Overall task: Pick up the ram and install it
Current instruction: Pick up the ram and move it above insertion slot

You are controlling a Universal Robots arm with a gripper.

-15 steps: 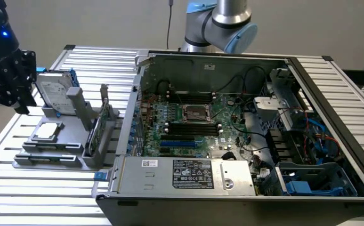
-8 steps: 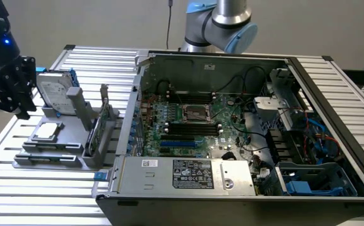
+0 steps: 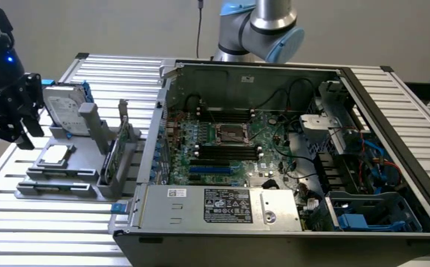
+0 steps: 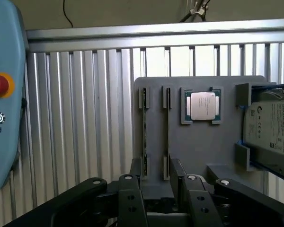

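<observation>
The gripper (image 4: pixel 157 171) has its fingers (image 4: pixel 135 171) part open, holding nothing, over one end of the grey holder (image 4: pixel 213 151); the ram (image 4: pixel 145 127) stands on edge in a holder slot, near the processor (image 4: pixel 201 105). The open computer case (image 3: pixel 237 72) sits at the exterior view's right, well apart from the gripper.

Ram (image 4: pixel 144 135) seen edge-on ahead of gripper (image 4: pixel 156 169), chips too thin to be made out. Near edge of holder (image 4: pixel 217 151) masked by gripper body. Hard drive (image 4: pixel 270 127), off to gripper's side, cropped by frame edge.
</observation>
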